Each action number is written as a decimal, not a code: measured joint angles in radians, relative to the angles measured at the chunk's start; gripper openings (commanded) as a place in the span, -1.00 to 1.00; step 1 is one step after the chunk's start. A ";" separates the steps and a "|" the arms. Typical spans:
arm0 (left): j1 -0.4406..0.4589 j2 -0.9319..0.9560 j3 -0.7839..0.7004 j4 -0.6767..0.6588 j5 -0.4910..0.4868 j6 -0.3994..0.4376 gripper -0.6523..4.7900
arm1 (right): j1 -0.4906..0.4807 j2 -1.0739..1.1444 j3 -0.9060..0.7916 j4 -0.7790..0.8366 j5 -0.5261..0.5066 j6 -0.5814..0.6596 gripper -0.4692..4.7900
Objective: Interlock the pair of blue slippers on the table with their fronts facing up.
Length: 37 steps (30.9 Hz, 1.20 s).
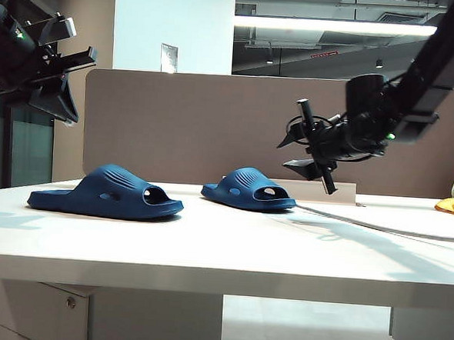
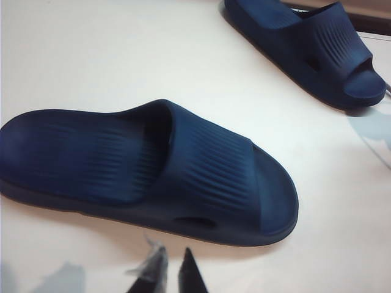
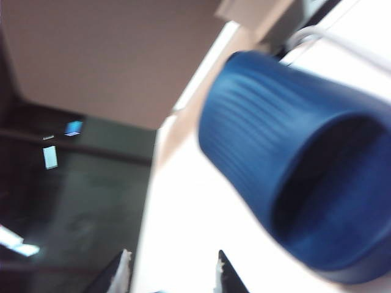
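- Two dark blue ribbed rubber slippers, near one (image 1: 106,193) and far one (image 1: 249,190), lie apart, soles down, on the off-white table (image 1: 222,247).
- Left gripper (image 2: 168,268) hovers above the near slipper, jaws nearly closed, empty.
- Right gripper (image 1: 315,148) hangs beside the far slipper, jaws parted, empty.
- A grey-brown divider panel (image 1: 207,122) stands behind.
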State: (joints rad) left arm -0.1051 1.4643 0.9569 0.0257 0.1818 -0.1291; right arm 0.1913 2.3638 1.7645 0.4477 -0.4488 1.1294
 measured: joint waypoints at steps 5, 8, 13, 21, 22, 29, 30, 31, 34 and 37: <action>0.000 0.000 0.000 0.000 -0.002 -0.020 -0.63 | 0.021 0.000 0.142 -0.261 0.102 -0.147 0.07; 0.000 0.000 0.000 0.000 -0.002 -0.026 -0.63 | 0.026 0.027 0.244 -0.381 0.152 -0.159 0.07; 0.000 0.000 0.000 0.000 -0.002 -0.044 -0.63 | 0.026 0.145 0.346 -0.489 0.138 -0.104 0.07; 0.000 0.002 0.000 0.000 -0.002 -0.044 -0.63 | 0.026 0.171 0.395 -0.424 0.134 -0.083 0.11; 0.000 0.002 0.000 0.000 -0.002 -0.044 -0.63 | 0.026 0.183 0.422 -0.424 0.134 -0.082 0.11; 0.000 0.002 0.000 0.001 -0.002 -0.044 -0.63 | 0.032 0.274 0.536 -0.494 0.114 -0.054 0.11; 0.000 0.002 0.000 0.001 -0.002 -0.044 -0.63 | 0.036 0.274 0.536 -0.492 0.116 -0.053 0.11; 0.000 0.002 0.000 0.001 -0.002 -0.044 -0.63 | 0.039 0.274 0.539 -0.491 0.117 -0.054 0.11; 0.000 0.002 0.000 0.006 -0.002 -0.044 -0.63 | 0.043 0.275 0.539 -0.489 0.137 -0.054 0.11; 0.000 0.002 0.000 0.007 -0.002 -0.044 -0.63 | 0.043 0.293 0.540 -0.466 0.152 -0.050 0.11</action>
State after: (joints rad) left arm -0.1055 1.4666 0.9569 0.0330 0.1799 -0.1730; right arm 0.2340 2.6564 2.3043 -0.0181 -0.2970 1.0790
